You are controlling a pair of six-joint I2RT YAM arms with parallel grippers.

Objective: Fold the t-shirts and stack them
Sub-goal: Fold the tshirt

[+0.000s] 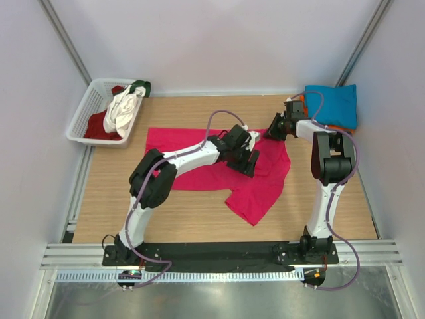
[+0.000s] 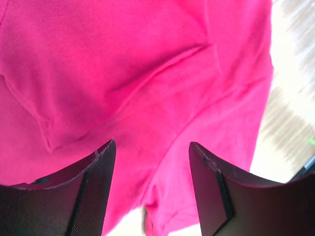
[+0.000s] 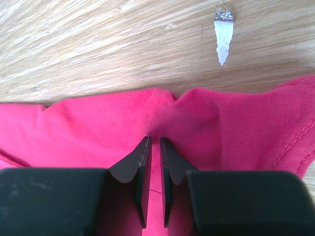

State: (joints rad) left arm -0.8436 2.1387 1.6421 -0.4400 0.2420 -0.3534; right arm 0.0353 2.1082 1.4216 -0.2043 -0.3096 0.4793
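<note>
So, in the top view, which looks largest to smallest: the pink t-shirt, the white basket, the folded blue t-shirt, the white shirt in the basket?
1. pink t-shirt
2. white basket
3. blue t-shirt
4. white shirt, close to the blue one; this pair is unsure.

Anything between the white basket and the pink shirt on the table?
Nothing. In the top view, only a narrow strip of bare wooden table separates the basket from the pink shirt.

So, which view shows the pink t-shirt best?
Top external: the pink t-shirt lies spread on the table, mostly visible. Left wrist shows only creased cloth beneath the left gripper; right wrist, one edge pinched by the right gripper.
</note>
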